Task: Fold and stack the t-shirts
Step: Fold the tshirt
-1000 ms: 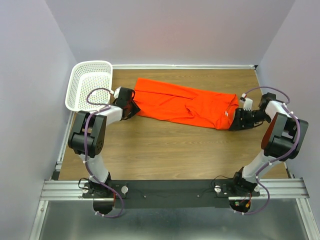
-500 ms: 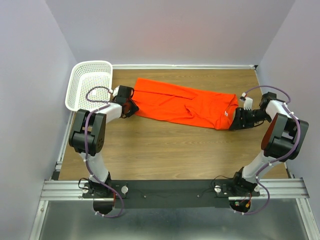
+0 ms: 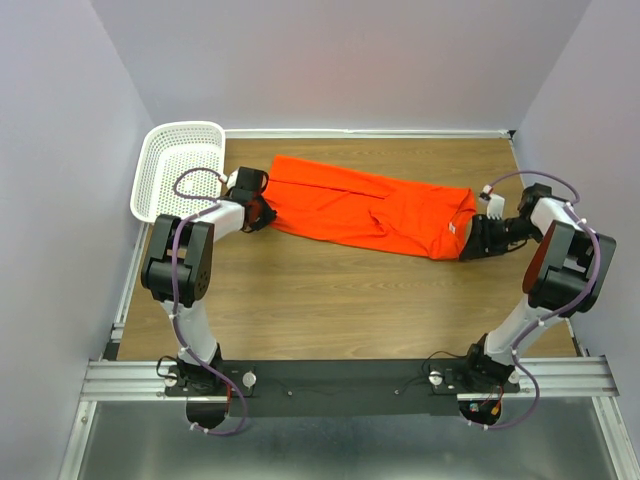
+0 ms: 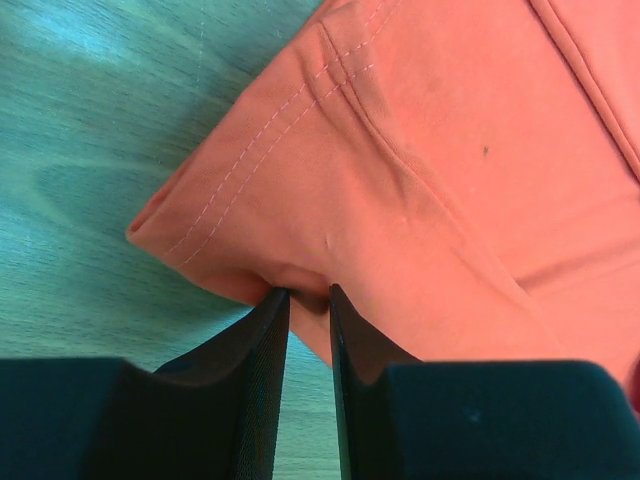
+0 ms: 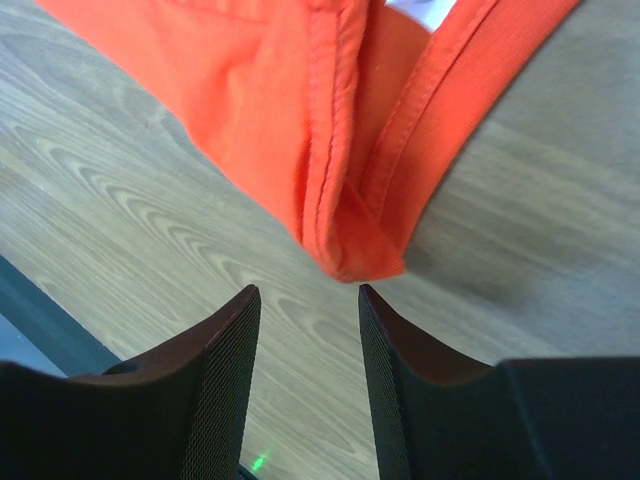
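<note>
One bright orange-red t-shirt (image 3: pixel 370 210) lies folded lengthwise in a long band across the far half of the wooden table. My left gripper (image 3: pixel 258 212) is at its left end. In the left wrist view the jaws (image 4: pixel 303 292) stand narrow, and a fold of the stitched hem corner (image 4: pixel 300 230) is pinched between the tips. My right gripper (image 3: pixel 472 243) is at the shirt's right end, by the collar. In the right wrist view it is open (image 5: pixel 308 290), and the orange collar fold (image 5: pixel 360 250) hangs just beyond the tips, touching neither finger.
A white perforated basket (image 3: pixel 180 170) stands at the far left corner, right beside the left arm's wrist. Purple walls close in the table on three sides. Bare wood (image 3: pixel 340 300) lies between the shirt and the arm bases.
The left gripper has slid a little toward the far side along the shirt's left end and its jaws have narrowed onto the hem. The right jaws have narrowed slightly.
</note>
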Tool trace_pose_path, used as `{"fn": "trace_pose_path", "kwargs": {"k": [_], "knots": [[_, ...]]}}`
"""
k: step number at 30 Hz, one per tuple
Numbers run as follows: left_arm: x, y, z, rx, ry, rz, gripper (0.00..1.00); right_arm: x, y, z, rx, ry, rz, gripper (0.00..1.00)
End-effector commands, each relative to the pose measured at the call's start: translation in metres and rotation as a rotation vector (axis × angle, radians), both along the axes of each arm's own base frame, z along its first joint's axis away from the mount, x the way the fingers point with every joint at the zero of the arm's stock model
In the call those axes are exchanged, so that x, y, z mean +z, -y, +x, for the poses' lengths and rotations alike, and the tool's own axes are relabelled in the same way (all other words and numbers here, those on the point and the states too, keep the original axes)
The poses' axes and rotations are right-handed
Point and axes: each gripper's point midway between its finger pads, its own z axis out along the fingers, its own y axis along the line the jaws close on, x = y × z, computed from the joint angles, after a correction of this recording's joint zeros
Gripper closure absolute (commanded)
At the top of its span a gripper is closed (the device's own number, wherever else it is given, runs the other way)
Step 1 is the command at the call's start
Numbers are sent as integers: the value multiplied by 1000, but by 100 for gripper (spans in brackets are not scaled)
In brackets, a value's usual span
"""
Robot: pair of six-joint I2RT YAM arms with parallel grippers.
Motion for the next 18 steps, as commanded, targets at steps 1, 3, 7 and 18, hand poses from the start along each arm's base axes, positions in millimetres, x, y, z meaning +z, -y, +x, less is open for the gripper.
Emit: {"fn": "trace_pose_path", "kwargs": {"k": [1, 3, 7, 18], "knots": [[-23, -12, -15, -4, -94, 42, 69, 5, 9, 14, -12, 20, -12, 49], [-23, -12, -15, -5, -94, 41, 69, 9, 11, 19, -16, 32, -18, 49], [-24, -12, -15, -9, -94, 39, 69, 13, 15, 24, -20, 44, -31, 49], [-23, -12, -13, -14, -92, 38, 69, -10, 4, 22, -20, -28, 58, 54]]}}
